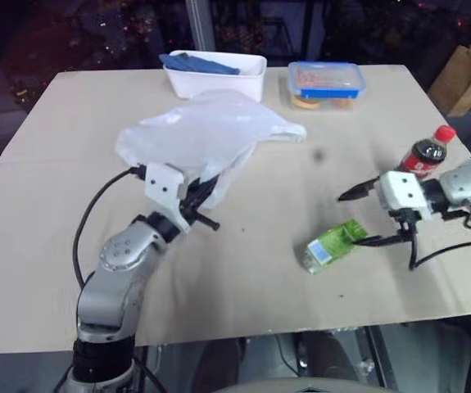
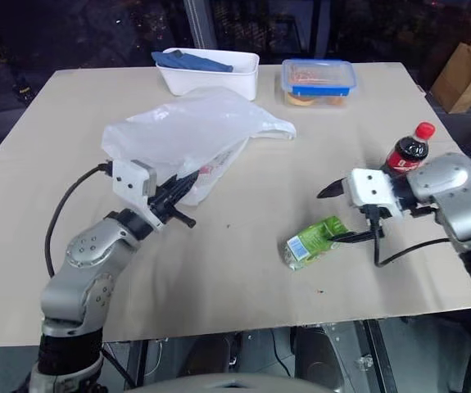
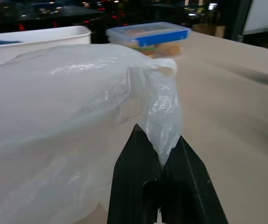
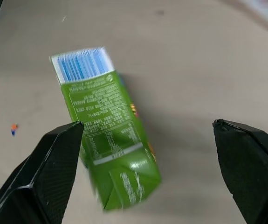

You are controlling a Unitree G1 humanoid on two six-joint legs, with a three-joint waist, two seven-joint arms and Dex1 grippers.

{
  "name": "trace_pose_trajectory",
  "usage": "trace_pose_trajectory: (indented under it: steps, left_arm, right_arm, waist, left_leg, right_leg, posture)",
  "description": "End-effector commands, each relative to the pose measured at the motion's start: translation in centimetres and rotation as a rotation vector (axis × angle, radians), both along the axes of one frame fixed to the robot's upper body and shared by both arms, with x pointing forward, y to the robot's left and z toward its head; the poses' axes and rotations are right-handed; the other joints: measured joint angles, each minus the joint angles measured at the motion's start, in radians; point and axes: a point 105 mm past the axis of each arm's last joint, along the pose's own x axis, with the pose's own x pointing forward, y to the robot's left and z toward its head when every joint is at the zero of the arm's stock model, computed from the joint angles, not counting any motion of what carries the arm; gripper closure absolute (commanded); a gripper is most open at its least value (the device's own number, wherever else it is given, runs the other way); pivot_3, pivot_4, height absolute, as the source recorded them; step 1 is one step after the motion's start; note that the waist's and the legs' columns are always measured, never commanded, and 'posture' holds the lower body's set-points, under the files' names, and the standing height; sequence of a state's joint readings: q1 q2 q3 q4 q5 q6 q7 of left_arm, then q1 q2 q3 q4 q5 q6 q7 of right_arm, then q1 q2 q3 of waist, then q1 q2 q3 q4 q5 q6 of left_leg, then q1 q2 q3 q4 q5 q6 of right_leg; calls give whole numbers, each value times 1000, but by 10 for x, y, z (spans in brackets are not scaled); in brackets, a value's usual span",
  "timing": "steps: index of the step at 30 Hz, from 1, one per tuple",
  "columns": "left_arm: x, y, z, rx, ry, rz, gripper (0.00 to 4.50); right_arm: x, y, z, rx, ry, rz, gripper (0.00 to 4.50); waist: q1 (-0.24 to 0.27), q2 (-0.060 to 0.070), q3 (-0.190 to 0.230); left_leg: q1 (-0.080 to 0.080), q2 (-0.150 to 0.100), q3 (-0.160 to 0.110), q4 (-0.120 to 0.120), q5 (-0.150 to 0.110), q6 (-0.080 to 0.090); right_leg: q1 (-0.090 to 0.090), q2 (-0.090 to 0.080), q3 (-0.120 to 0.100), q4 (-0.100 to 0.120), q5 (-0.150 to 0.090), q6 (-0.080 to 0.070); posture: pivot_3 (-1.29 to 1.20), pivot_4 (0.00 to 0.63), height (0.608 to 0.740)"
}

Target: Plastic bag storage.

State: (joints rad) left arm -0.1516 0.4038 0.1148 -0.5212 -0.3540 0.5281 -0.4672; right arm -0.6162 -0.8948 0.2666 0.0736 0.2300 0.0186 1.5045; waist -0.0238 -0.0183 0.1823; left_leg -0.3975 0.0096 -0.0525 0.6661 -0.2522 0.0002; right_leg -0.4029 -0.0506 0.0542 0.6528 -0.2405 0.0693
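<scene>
Billowing over the middle-left of the surface (image 1: 243,270), the plastic bag (image 1: 202,139) is lifted at its near edge, where the left gripper (image 1: 198,196) has its fingers (image 3: 138,186) pressed together on a twisted fold of the film. The right gripper (image 1: 364,214) hangs with fingers (image 4: 50,172) spread wide, one either side of a green carton (image 1: 333,244) lying flat, touching neither the carton nor the bag. A cola bottle (image 1: 425,152) stands just behind that gripper. Along the far edge sit a white tub (image 1: 219,80) holding blue cloth (image 1: 198,62) and a blue-lidded box (image 1: 325,82). The left wrist view shows the pinch up close; the right wrist view shows the carton's printed panel.
</scene>
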Motion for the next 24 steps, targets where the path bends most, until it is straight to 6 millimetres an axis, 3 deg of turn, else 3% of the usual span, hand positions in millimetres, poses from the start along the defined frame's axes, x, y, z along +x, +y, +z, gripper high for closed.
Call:
trace_pose_trajectory:
  steps: [1, 7, 12, 15, 20, 24]
  left_arm:
    - [-10, -13, 17, -4, -48, -81, 4426]
    - [-11, -13, 18, -18, -38, -70, 4426]
    - [-11, -9, 15, -22, -27, -53, 4426]
    - [-10, -9, 13, -19, -23, -54, 4426]
    - [-9, -10, 14, -21, -26, -58, 4426]
    - [-8, -12, 15, -21, -29, -61, 4426]
  right_arm:
    - [-2, -2, -17, -133, -2, 76, 0]
    - [-10, -3, -19, -167, 32, 113, 0]
    - [-9, 14, 19, 2, 56, 74, 0]
    - [-20, 16, 30, 32, 119, 92, 0]
    - [-36, 9, 16, -43, 189, 103, 0]
    - [-17, 1, -12, -158, 76, 57, 0]
  waist:
    - [3, 0, 0]
    - [13, -1, -1]
    - [11, 0, 0]
    - [11, 1, 0]
    - [15, 1, 1]
    - [11, 1, 1]
  left_leg:
    - [0, 0, 0, 0, 0, 0]
    - [0, -1, -4, 0, 0, 0]
    - [1, -1, -4, 0, 0, 0]
    - [0, -1, -4, -1, 0, 0]
    - [-1, -3, -6, -1, 0, 0]
    - [-1, -2, -5, -1, 0, 0]
  right_leg:
    - [0, 0, 0, 0, 0, 0]
    - [2, -1, -3, -1, 0, 0]
    - [2, -1, -3, 0, 0, 0]
    - [2, -1, -3, 0, 0, -1]
    - [2, -3, -5, -2, 0, 0]
    - [2, -3, -5, -2, 0, 0]
  posture:
    - [0, 150, 740]
    - [0, 150, 740]
    - [0, 150, 740]
    - [0, 150, 740]
    - [0, 150, 740]
    - [0, 150, 740]
